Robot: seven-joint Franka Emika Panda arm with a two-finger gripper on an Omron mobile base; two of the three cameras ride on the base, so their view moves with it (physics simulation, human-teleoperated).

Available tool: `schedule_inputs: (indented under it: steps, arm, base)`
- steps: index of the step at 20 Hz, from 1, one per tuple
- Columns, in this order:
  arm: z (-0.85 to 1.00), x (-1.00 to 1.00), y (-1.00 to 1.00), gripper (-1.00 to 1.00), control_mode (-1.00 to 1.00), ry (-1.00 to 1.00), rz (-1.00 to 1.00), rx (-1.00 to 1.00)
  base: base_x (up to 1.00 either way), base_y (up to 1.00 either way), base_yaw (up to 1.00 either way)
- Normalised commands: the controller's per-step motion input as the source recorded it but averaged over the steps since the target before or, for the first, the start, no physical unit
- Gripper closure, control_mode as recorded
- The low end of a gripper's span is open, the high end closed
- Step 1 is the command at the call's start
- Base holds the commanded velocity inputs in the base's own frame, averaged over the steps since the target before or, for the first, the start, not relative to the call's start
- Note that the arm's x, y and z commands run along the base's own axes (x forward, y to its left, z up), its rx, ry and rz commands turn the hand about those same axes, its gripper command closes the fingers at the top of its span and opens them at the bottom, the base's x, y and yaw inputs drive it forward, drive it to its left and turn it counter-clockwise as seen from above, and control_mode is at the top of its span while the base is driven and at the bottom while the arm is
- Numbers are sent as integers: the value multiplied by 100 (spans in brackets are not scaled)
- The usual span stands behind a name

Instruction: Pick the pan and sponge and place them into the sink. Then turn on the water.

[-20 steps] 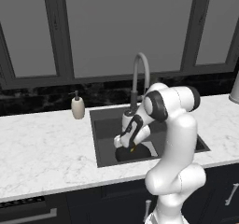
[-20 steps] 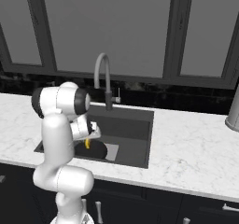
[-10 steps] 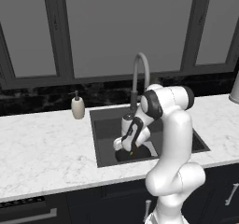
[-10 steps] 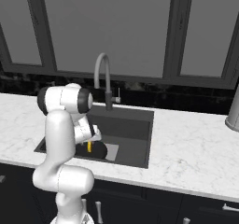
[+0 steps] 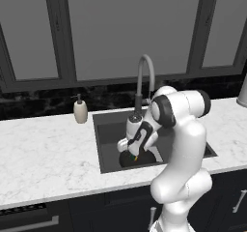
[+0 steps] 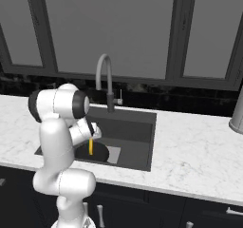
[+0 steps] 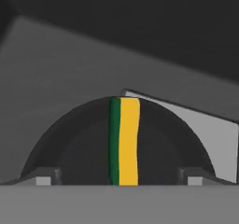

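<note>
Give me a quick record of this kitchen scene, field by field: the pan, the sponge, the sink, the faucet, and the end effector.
pan: black, on the sink floor, partly over the drain plate
sponge: yellow and green, on edge between the fingertips, in the pan
sink: dark-grey basin in the white marble counter
faucet: tall, curved, no stream visible
end effector: open, low inside the sink
soap dispenser: on the counter left of the sink
</note>
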Motion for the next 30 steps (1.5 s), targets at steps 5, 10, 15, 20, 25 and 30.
schedule_inputs:
  steps: [5,10,15,20,25,30]
  arm:
    - [52,-37,1,-100,-100,-6,0,0]
    - [64,-29,0,-100,-100,-10,0,0]
    - [88,-12,3,-100,-100,1,0,0]
    - [100,-14,13,-100,-100,7,0,0]
    - [100,-20,15,-100,-100,6,0,-1]
    - [66,-64,23,-100,-100,1,0,0]
  base:
    - [0,0,0]
    - [0,0,0]
    - [0,0,0]
    - [0,0,0]
    - [0,0,0]
    - [0,0,0]
